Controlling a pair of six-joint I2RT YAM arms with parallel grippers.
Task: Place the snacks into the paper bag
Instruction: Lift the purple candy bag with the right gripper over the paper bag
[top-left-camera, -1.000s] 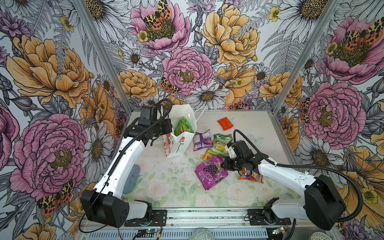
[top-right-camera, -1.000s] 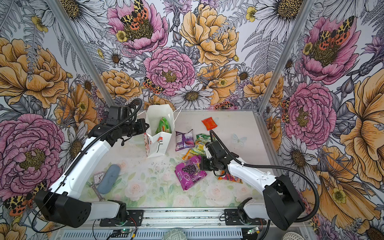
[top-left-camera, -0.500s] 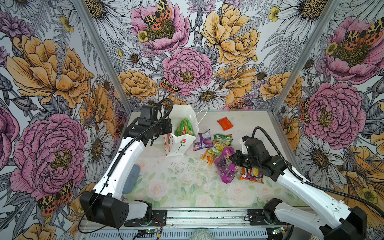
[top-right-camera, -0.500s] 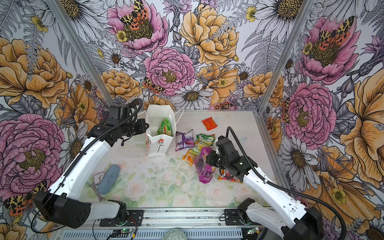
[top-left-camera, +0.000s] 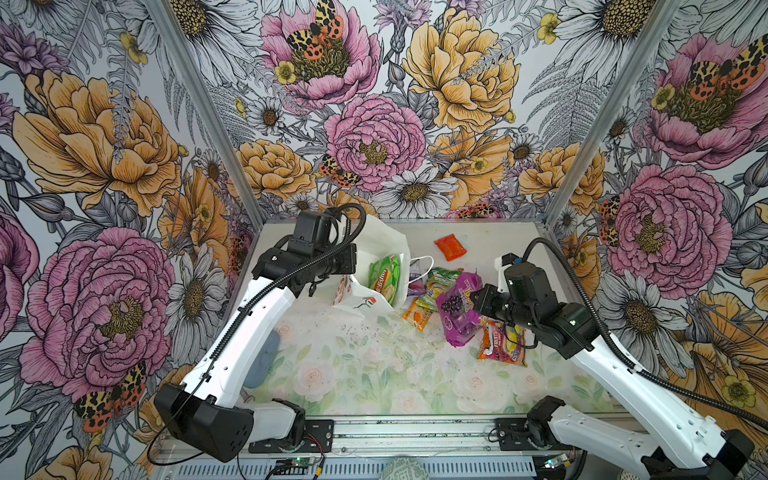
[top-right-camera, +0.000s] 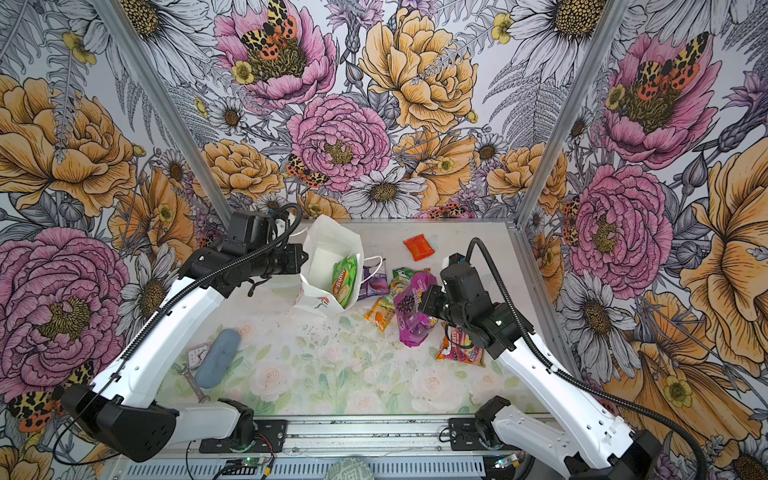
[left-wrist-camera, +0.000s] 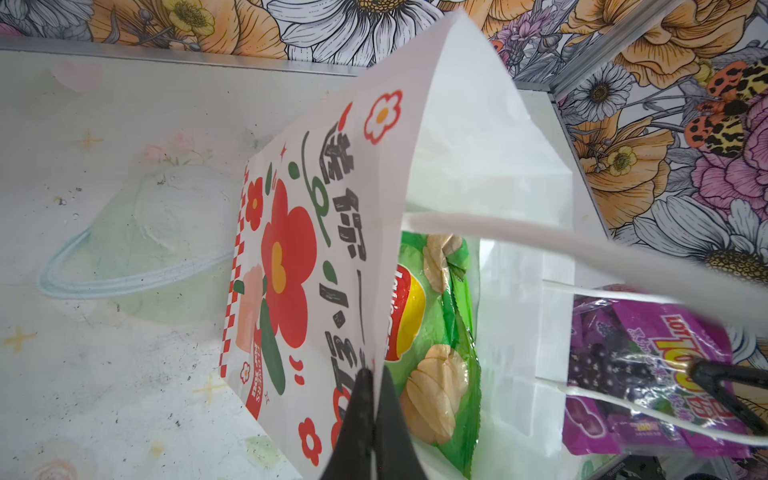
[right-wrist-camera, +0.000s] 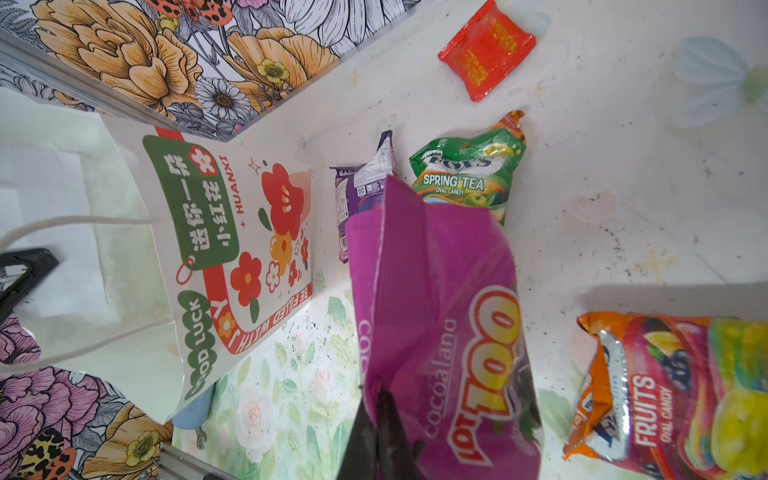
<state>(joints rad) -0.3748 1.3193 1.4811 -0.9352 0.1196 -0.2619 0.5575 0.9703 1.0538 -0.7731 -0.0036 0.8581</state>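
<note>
Holding the purple pouch marked "LOT 100", maybe up off the surface, the right pincer is squeezed tight, and the left pincer pinches the rim of the paper bag that says "GOOD LUCK".

White paper bag with red flowers stands open and tilted, a green chip bag inside; beside it a purple grape pouch hangs over smaller packets on the counter, with a red packet lying apart.
</note>
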